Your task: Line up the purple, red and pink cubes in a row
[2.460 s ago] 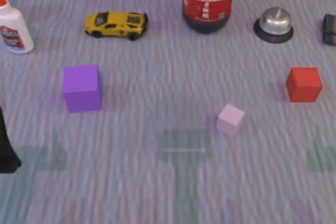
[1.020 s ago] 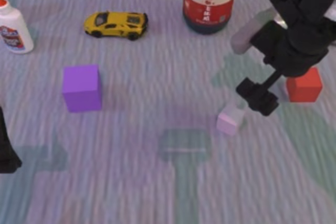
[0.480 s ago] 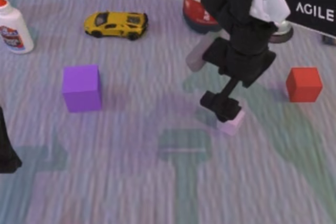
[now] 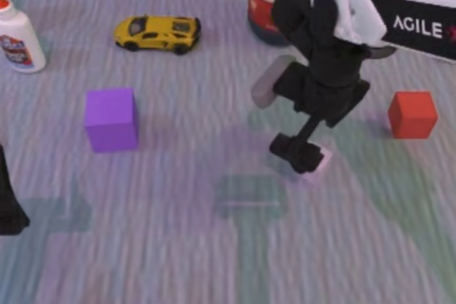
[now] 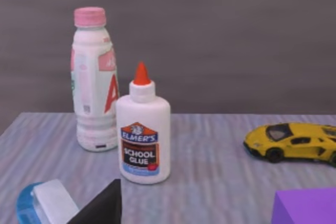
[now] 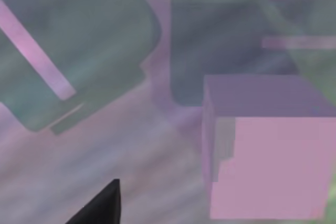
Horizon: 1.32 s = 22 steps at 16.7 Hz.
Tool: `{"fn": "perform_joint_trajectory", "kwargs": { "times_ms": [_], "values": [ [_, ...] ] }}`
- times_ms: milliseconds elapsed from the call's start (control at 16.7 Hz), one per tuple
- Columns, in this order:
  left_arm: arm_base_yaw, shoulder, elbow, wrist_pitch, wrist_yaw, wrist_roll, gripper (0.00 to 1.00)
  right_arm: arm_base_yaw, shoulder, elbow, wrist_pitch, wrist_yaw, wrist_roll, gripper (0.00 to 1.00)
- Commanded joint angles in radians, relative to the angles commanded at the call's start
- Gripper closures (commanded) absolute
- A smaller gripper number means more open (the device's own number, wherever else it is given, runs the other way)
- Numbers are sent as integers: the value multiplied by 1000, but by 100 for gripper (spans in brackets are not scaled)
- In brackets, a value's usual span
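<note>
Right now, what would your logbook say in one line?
right gripper: over pink cube, low | left gripper: parked at table's left edge | purple cube, red cube: untouched, far apart

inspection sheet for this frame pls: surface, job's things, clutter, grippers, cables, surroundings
Surface: table with a streaked grey-lilac cover, arm shadows on it.
Job's things: purple cube at left; red cube at right; pink cube near the middle, mostly hidden under the right gripper. Not in a row.
Clutter: along the far edge, glue bottle, yellow toy car, dark bottle with a red label; a pink-capped white bottle shows in the left wrist view.
Grippers: right gripper low over the pink cube; left gripper parked at the left edge.
Cables: nothing seen.
Surroundings: plain dark backdrop.
</note>
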Motion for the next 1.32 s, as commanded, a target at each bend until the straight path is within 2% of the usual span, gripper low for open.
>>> {"fn": "perform_joint_trajectory", "kwargs": {
  "times_ms": [300, 600, 1320],
  "values": [
    [0, 0, 0, 0, 0, 0, 0, 2, 75, -116, 200, 1, 3, 0],
    [0, 0, 0, 0, 0, 0, 0, 3, 87, -131, 221, 1, 4, 0],
    [0, 0, 0, 0, 0, 0, 0, 3, 87, -131, 221, 1, 4, 90]
  ]
}}
